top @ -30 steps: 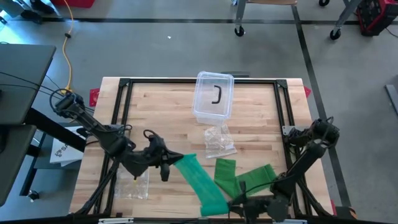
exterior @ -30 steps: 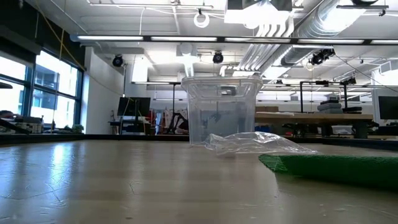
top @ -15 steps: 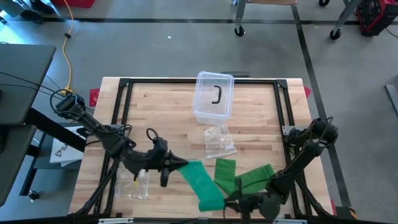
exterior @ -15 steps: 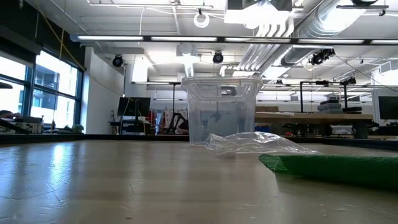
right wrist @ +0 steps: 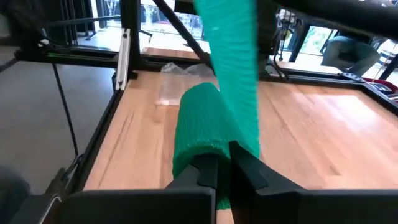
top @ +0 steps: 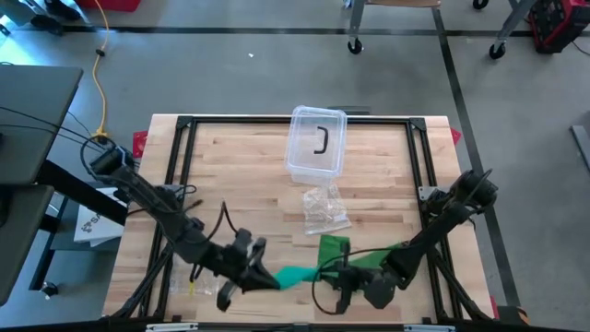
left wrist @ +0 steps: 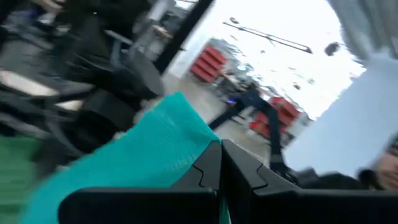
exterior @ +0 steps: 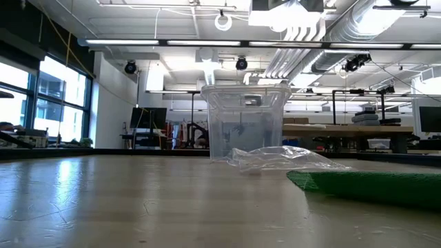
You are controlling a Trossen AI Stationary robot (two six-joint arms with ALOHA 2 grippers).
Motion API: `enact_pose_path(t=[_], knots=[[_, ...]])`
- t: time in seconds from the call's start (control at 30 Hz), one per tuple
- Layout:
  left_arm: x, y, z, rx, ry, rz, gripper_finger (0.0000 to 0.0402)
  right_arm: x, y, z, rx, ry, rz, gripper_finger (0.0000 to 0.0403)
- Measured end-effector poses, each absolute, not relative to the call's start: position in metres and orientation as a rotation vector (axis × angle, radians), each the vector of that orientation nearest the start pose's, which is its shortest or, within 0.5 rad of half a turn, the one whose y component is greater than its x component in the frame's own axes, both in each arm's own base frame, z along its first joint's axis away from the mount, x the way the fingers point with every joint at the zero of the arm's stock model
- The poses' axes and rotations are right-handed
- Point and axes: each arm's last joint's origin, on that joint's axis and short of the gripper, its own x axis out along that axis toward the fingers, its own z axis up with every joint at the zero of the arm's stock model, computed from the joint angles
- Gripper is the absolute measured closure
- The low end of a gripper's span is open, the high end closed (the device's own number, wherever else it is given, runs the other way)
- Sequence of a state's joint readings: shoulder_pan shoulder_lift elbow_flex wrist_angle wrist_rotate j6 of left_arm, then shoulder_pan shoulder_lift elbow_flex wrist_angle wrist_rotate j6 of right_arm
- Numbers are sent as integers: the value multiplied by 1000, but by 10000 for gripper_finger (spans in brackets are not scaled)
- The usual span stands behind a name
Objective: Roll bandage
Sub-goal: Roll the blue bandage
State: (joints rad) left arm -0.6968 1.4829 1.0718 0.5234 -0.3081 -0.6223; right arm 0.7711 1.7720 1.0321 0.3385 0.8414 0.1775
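**Both grippers pinching the bandage: keeping the strip taut for rolling**

Left gripper (top: 261, 277) sits near the table's front edge, jaws pressed together on one end of the green bandage (top: 297, 275); left wrist view shows the teal fabric (left wrist: 146, 158) coming out from betw. the two dark fingers (left wrist: 205, 174). Right gripper (top: 339, 277) is just beside it, across a short span of strip, jaws likewise clamped on the fabric; in the right wrist view a folded hump of bandage (right wrist: 202, 121) lies directly ahead of the fingers (right wrist: 208, 171), w/ the free strip rising away from them toward the other arm. A separate, darker green strip lies folded on the wood behind the right gripper. Beyond both grippers: a crumpled clear wrapper (top: 324, 208), then a clear plastic bin (top: 316, 143), well apart from the work.

Judgement, step in hand: start of the roll, little or none wound yet. To do it well: hold even tension betw. the two pinches, keep the strip edges aligned so turns stack squarely, and avoid twisting. Risk: slack fabric skews or slips.
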Motion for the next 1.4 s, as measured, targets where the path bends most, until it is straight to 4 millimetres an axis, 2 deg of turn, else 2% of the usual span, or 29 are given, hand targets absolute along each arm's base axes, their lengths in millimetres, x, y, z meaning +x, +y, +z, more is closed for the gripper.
enact_pose_path(t=[0.1,0.2,0.4,0.6,0.77,0.87,1.03,1.2,1.3,1.4], knots=[[275,-232,323,-650,41,-469,401,280,239,219,-119,270,-108,399],[288,-253,312,-619,87,-494,401,272,232,240,-130,245,-135,399],[328,-283,293,-557,198,-455,401,252,227,279,-136,163,-119,399],[353,-280,277,-456,415,-300,399,241,231,292,-125,120,-77,399],[366,-264,273,-416,408,-195,382,234,240,299,-148,69,-35,399],[369,-257,270,-384,443,-174,361,229,243,301,-179,56,-66,399],[365,-253,259,-345,554,-128,302,222,247,302,-204,52,-94,399],[355,-248,245,-366,690,6,242,217,252,302,-204,49,-75,399],[343,-252,239,-325,726,90,220,212,255,302,-207,49,-59,399],[328,-265,238,-203,647,177,209,208,259,302,-207,47,-46,399]])
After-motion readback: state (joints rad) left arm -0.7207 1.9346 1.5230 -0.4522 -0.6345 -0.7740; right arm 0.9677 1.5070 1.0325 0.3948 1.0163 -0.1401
